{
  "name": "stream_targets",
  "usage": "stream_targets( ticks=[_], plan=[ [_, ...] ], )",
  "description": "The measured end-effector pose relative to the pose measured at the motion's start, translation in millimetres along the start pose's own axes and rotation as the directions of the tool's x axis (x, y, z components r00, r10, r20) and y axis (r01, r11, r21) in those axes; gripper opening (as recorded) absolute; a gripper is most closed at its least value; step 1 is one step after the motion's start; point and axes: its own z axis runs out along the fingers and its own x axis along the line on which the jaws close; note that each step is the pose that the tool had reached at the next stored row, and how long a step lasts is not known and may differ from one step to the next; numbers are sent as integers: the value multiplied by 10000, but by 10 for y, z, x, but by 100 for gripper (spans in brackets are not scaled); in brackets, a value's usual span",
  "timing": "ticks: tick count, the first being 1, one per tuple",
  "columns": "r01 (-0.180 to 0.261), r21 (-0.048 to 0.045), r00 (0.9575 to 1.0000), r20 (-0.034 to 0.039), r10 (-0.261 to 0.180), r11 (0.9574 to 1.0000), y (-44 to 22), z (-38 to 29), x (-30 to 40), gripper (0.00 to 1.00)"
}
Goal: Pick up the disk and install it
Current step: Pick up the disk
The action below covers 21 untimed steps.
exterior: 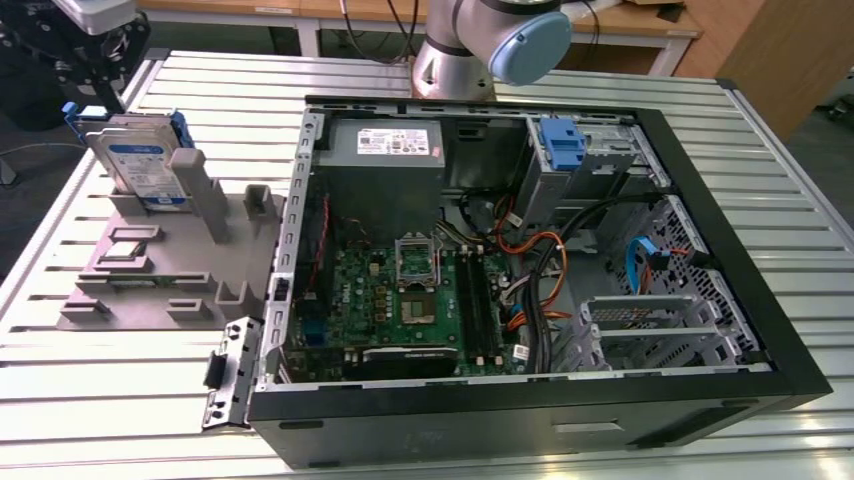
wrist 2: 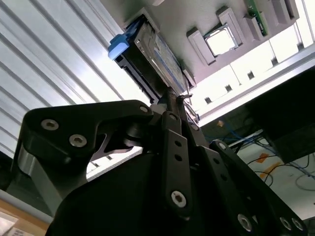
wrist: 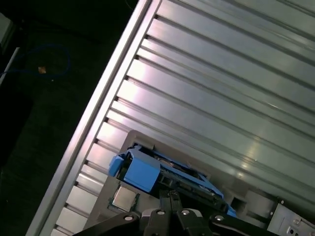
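The fingers (wrist 2: 171, 105) are drawn together: in both wrist views their links run to one narrow tip with no gap showing and nothing visibly pinched. That tip sits at the upper edge of the disk (wrist 2: 150, 54). Whether it touches the metal or hangs just clear of it cannot be told.

In the exterior view the fingers are in the upper left of the frame, and the disk (exterior: 140, 165) lies straight below them. It stands on edge in a grey holder (exterior: 147, 260), its labelled face turned toward the camera. So it is the thin upper edge that faces the fingers, not the broad side. That edge runs roughly across the frame, from a blue tab (exterior: 70, 108) at the exterior view's left end to a blue rail on the right. In the second wrist view the same edge runs away from the fingertip toward the tab.

By these pictures the disk is not yet lifted; it is seated in its slot.

The holder rests on the ribbed metal table (exterior: 107, 400), just beside the open computer case (exterior: 787, 340) at the centre and right of the frame. In the case's upper right corner a blue bracket (exterior: 565, 145) stands in a drive cage, well apart from the disk, with the grey power supply (exterior: 384, 145) between them.
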Motion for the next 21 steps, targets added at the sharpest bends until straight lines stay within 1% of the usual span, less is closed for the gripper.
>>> stream_targets(
  ticks=[3,5,8,11,14,16,18,21],
  plan=[
    [493,-1,9988,-20,-493,9988,0,1,0,11],
    [823,-2,9966,-34,-823,9966,0,2,0,11],
    [1325,-5,9912,-55,-1325,9912,0,3,0,11],
    [1811,-9,9834,-75,-1811,9835,-1,4,0,11],
    [2311,-13,9729,-96,-2311,9729,0,5,0,11],
    [2642,-16,9644,-111,-2642,9645,-1,5,0,11],
    [2961,-19,9551,-124,-2961,9551,-1,6,0,11],
    [3432,-26,9392,-145,-3432,9393,-1,7,0,11]
  ],
)
